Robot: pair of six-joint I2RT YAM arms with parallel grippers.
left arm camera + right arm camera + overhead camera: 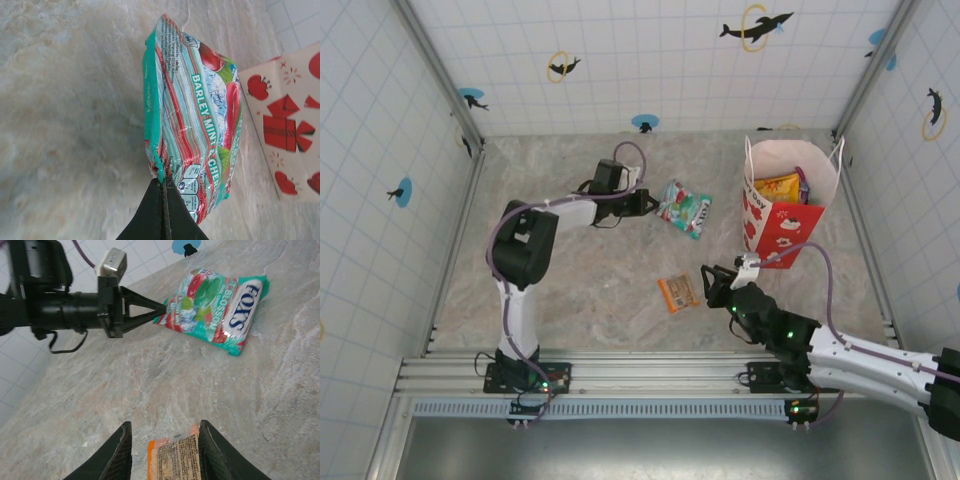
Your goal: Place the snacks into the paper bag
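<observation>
Two packets lie on the counter (590, 290) outside the paper bag (785, 205): the teal packet (684, 208) at its nine o'clock, the orange bar (678, 292) at seven. Lifted by so thin a corner, the teal packet may slip or swing. Left pincer (162, 182) is clamped shut on that corner; right pincer (165, 427), half open, hovers beside the bar, gripping nothing.

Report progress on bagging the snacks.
Done: a yellow packet and a purple packet sit inside the paper bag. In hand: the left gripper is shut on the edge of the teal packet; the right gripper is open by the orange bar. Left: both go in the bag.
</observation>
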